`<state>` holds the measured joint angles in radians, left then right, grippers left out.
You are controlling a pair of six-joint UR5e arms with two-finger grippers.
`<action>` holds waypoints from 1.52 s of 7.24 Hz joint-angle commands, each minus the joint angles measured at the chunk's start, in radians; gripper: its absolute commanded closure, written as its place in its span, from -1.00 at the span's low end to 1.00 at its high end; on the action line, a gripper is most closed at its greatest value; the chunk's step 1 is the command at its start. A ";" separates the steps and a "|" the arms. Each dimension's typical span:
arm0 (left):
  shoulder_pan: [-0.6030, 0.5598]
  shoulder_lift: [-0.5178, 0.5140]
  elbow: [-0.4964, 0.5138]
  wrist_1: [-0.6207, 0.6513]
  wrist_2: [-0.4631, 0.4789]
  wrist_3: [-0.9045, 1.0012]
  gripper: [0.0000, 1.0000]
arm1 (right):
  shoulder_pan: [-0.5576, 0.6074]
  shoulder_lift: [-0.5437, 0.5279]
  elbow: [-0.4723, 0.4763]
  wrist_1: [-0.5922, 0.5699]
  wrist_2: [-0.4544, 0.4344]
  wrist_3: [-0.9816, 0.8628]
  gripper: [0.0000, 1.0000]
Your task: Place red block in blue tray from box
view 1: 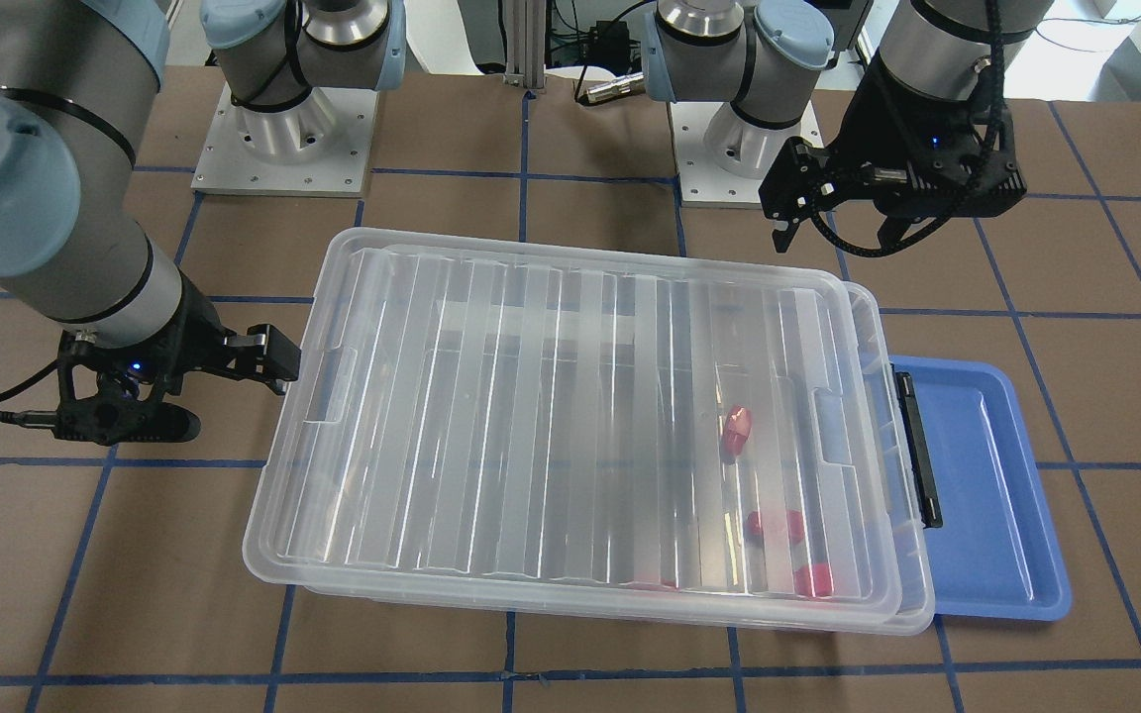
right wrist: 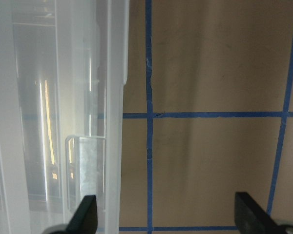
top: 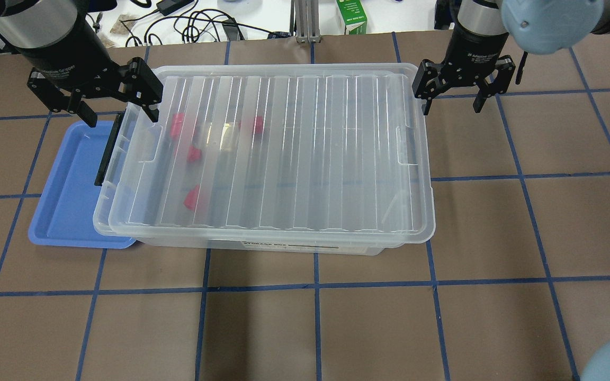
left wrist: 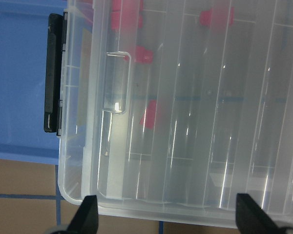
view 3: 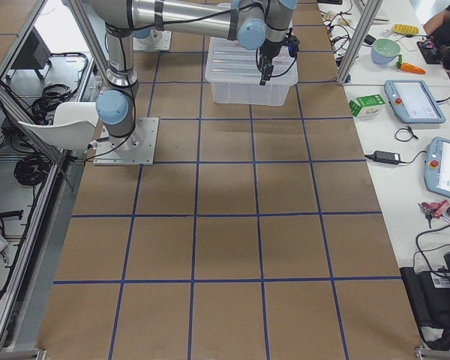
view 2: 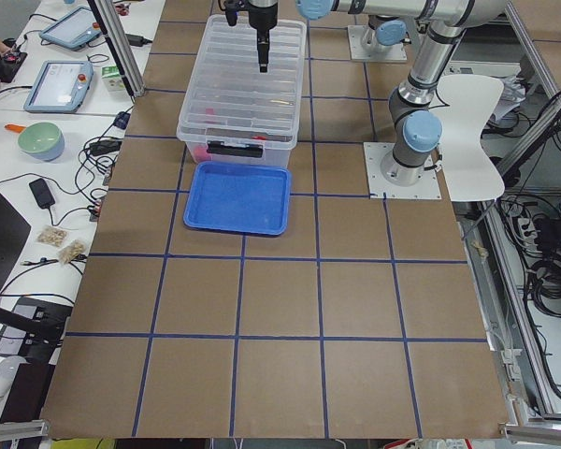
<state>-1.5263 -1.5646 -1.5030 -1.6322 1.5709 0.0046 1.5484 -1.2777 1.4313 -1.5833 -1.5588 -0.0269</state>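
Under the ribbed clear lid (top: pixel 294 148) of the box (top: pixel 262 246), four red blocks (top: pixel 193 197) lie grouped toward the end with the black latch (top: pixel 106 153), blurred by the plastic. The lid rests on the box, slightly askew. The blue tray (top: pixel 66 196) sits on the table (top: pixel 305 317) just beside that latch end, its near edge tucked against the box (whether it runs under the rim I cannot tell). The left gripper (top: pixel 120 116) hovers above the far corner of the box at the latch end, fingers spread wide and holding nothing. The closest red block (top: pixel 177 125) lies well in from that corner, beneath the lid. The right gripper (top: pixel 452 109) hangs beside the opposite end, also spread wide and empty, well apart from the blocks.
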 commanded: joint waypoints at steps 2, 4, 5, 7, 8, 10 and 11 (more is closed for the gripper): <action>-0.002 0.000 0.000 0.000 0.000 0.000 -1.00 | 0.001 0.057 0.001 -0.007 0.031 0.001 -1.00; -0.002 0.002 -0.002 0.000 0.000 0.000 -1.00 | -0.001 0.069 0.001 -0.009 0.029 -0.007 -1.00; -0.002 0.002 -0.002 0.000 0.001 0.003 -1.00 | -0.001 0.074 0.003 -0.012 0.029 -0.014 -1.00; -0.002 0.000 -0.003 0.002 0.001 0.005 -1.00 | -0.001 0.089 0.003 -0.012 0.025 -0.016 -1.00; 0.000 -0.002 -0.003 0.002 0.001 0.003 -1.00 | -0.004 0.092 0.001 -0.014 0.019 -0.019 -1.00; 0.000 -0.002 -0.003 0.002 0.001 0.003 -1.00 | -0.011 0.092 -0.006 -0.017 0.013 -0.031 -1.00; 0.000 -0.002 -0.002 0.002 0.000 0.002 -1.00 | -0.013 0.092 -0.008 -0.017 0.013 -0.031 -1.00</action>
<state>-1.5267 -1.5661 -1.5057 -1.6306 1.5720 0.0067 1.5380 -1.1862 1.4266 -1.5995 -1.5449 -0.0567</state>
